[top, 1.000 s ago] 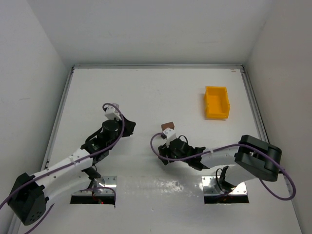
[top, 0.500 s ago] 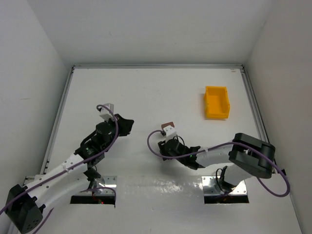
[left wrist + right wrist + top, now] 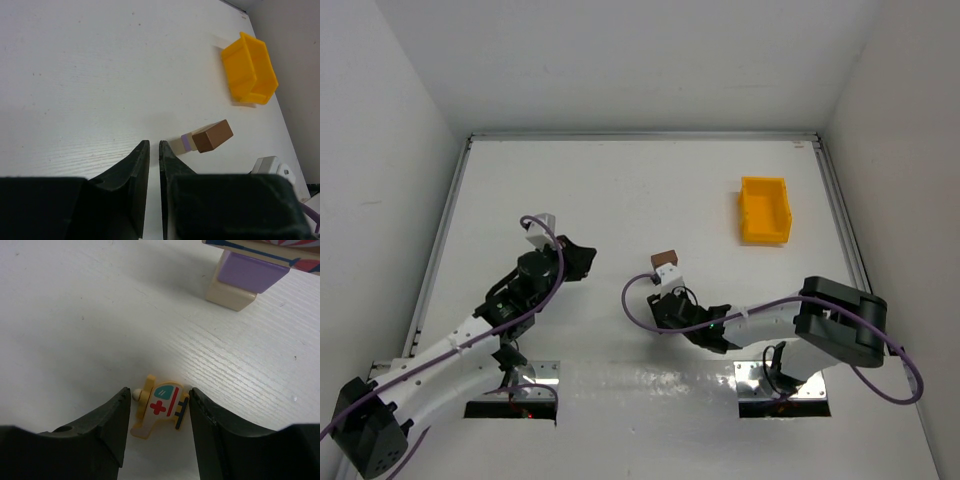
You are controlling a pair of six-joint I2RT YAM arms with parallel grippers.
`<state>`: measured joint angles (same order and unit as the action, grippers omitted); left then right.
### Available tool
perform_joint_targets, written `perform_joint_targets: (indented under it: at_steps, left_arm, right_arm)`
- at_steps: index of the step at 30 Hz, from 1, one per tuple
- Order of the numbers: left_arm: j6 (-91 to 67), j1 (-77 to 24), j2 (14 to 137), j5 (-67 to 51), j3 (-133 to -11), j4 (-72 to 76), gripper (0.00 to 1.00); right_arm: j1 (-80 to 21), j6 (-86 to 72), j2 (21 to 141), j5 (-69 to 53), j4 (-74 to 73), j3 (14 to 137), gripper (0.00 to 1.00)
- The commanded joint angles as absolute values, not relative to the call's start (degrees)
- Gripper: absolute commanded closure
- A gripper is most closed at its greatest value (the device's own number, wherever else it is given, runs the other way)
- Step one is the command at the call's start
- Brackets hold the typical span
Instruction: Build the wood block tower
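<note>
Right wrist view showed your right gripper (image 3: 156, 412) with fingers apart, bracketing a small flat wooden helicopter piece (image 3: 160, 406) lying on the white table (image 3: 75, 315); whether they pressed it you couldn't tell. Just beyond stood the small wood block tower (image 3: 206, 138), tan and purple blocks under a reddish-brown top. Your left gripper (image 3: 154, 150) hung nearly closed, holding nothing.

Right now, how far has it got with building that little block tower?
A short tower already stands: pale base, purple block, brown block on top. The right hand is straddling a small painted helicopter piece lying on the table, apparently next to go on. The left hand holds nothing.
</note>
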<state>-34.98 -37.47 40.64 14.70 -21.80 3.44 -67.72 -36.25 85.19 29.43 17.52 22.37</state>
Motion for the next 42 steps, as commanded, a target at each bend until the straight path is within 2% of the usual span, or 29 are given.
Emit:
perform_joint_targets:
  at_steps: [1,4,7,9,13,19,21,25,29,36,42]
  left_arm:
    - [-34.9,-38.0,40.8,13.8,-21.5,5.5,0.87]
    - [-34.8,-38.0,40.3,14.0,-21.5,5.0,0.71]
    - [-35.2,-38.0,39.0,14.2,-21.4,4.7,0.64]
    - [-35.0,-38.0,38.7,14.5,-21.6,4.3,0.63]
    - [-34.9,-38.0,38.7,14.6,-21.5,4.3,0.63]
    - [-34.9,-38.0,39.3,14.2,-21.5,4.6,0.63]
    - [-34.9,-38.0,39.3,14.1,-21.6,4.7,0.63]
    - [-35.0,-38.0,39.6,13.4,-21.4,5.0,0.63]
    - [-34.8,-38.0,40.3,12.1,-21.4,5.0,0.55]
    - [-33.1,-38.0,37.5,7.8,-22.8,1.9,0.51]
    - [-32.1,-38.0,32.8,1.2,-22.3,5.2,0.56]
  right_arm:
    - [-68.3,-37.4,87.5,27.0,10.0,21.4,0.52]
    - [-68.4,-37.4,86.6,26.6,10.0,21.1,0.52]
    - [-68.4,-37.5,85.4,26.7,8.4,21.1,0.46]
    - [-68.5,-37.8,84.8,26.8,7.6,20.7,0.40]
    - [-68.6,-38.0,83.8,27.2,7.6,19.4,0.39]
    - [-68.6,-37.6,83.8,26.5,7.0,19.8,0.51]
    - [-68.9,-37.2,83.8,26.2,6.6,20.1,0.51]
    - [-69.2,-37.0,83.8,27.0,6.5,20.0,0.61]
    - [-69.2,-37.4,81.3,25.1,7.6,19.4,0.67]
    - [-69.2,-38.8,71.9,18.4,7.4,19.0,0.68]
    - [-68.3,-40.0,64.0,11.3,7.5,21.7,0.68]
